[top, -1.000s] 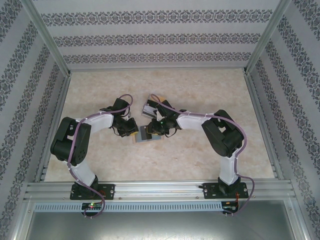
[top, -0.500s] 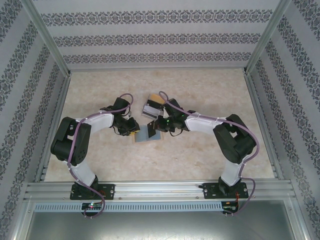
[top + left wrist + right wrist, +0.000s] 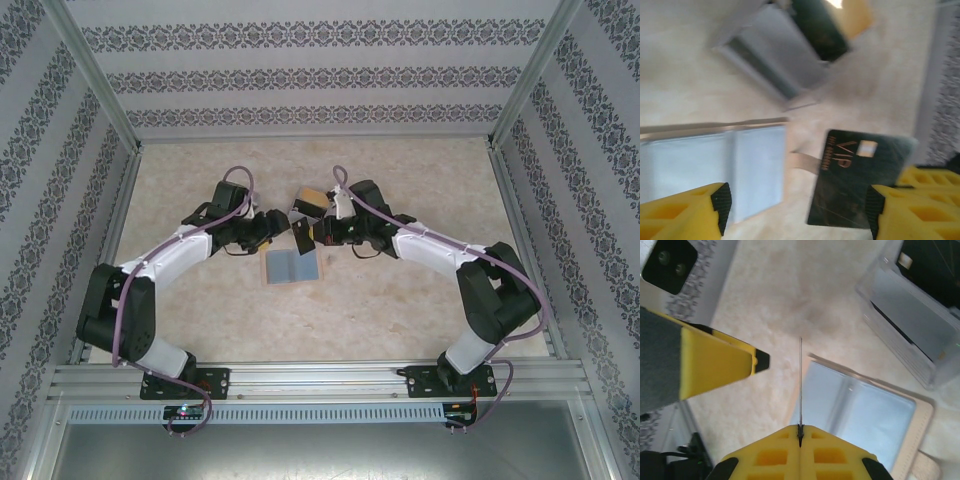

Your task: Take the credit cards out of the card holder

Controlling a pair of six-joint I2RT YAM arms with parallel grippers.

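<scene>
A dark credit card marked VIP [image 3: 860, 185] hangs above the table, pinched at one edge by my shut right gripper [image 3: 800, 429]. From the right wrist it is a thin edge-on line [image 3: 800, 380]. My left gripper [image 3: 797, 205] stands open beside it, fingers [image 3: 717, 202] apart, with nothing between them. From above, the dark card [image 3: 301, 236] is between the left gripper [image 3: 272, 226] and the right gripper [image 3: 318, 234]. The open card holder, tan-edged with grey-blue pockets [image 3: 290, 266], lies flat on the table just nearer. A translucent box rests behind the grippers and has a dark card in it [image 3: 820, 30].
The beige marbled tabletop [image 3: 420, 290] is fenced by aluminium rails and patterned walls [image 3: 60, 150]. Both arms reach in from the near edge and meet at the table's middle. A tan strip [image 3: 802, 161] lies on the table under the hanging card.
The left gripper has opened and let go of the card holder's left edge. Both grippers have moved away from the near edge, off the card holder, with the right one carrying the card.
</scene>
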